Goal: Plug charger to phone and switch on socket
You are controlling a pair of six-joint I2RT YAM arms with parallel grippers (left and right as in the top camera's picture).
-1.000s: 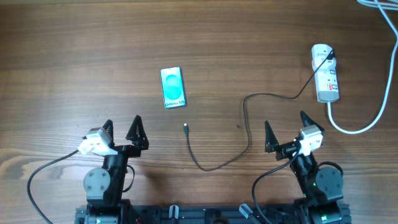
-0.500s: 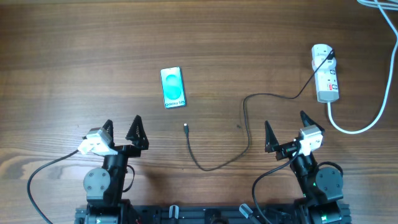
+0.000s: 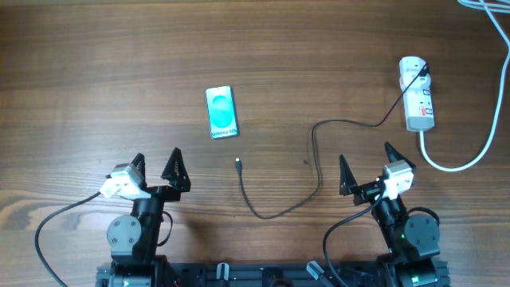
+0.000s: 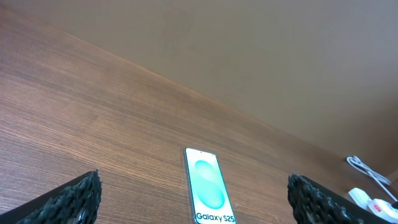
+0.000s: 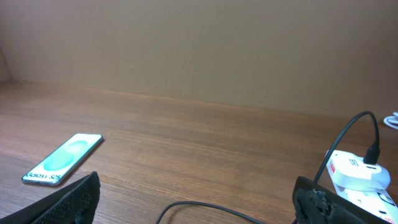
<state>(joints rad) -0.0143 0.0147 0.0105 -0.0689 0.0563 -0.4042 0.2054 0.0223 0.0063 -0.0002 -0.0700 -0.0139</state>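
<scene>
Nothing is shifting across the last second: both arms are sitting parked at the bottom of the overhead view, and every object is lying exactly where it was. The left tool is standing wide open and holding nothing, and the right tool is likewise gaping open and empty.

The phone is lying flat, screen up, left of centre on the tabletop, well apart from both arms. The charger is snaking from its plug, which is already sitting in the socket at the upper right, down in a loop to its free connector, which is resting just below the phone without touching it. The white cord is curling off the socket toward the right edge.

So the task appears not yet begun: the connector is waiting to be picked up and pushed into the phone, and the switch is presumably waiting to be pressed.
</scene>
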